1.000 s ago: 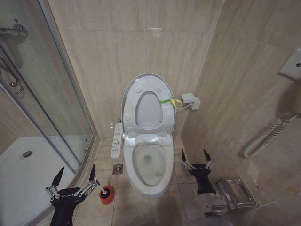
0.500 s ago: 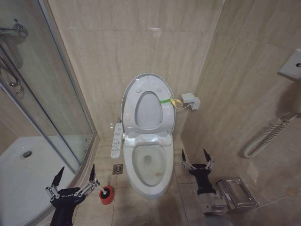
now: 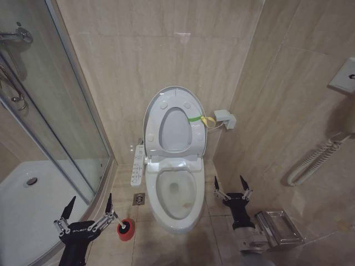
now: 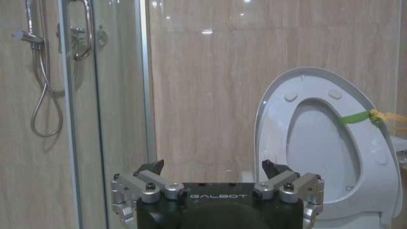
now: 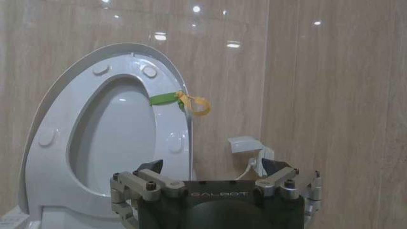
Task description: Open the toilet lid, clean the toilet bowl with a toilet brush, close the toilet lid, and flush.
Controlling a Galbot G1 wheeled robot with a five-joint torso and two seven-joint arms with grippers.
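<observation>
Both claws gape empty: left claw [image 3: 89, 214] just beside the toilet brush [image 3: 125, 227], right claw [image 3: 232, 187] flanking the toilet bowl [image 3: 176, 194].

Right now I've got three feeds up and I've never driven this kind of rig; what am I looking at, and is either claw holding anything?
You are seeing a two-armed wheeled robot in a bathroom. The head view looks down at the toilet bowl, with the toilet lid and seat raised against the wall. The left gripper is low beside the shower tray, open and empty; the toilet brush stands in its red cup on the floor just beside it. The right gripper is on the bowl's other side, open and empty. The other two feeds come from wrist cameras, each looking past its own fingers toward the raised lid.
</observation>
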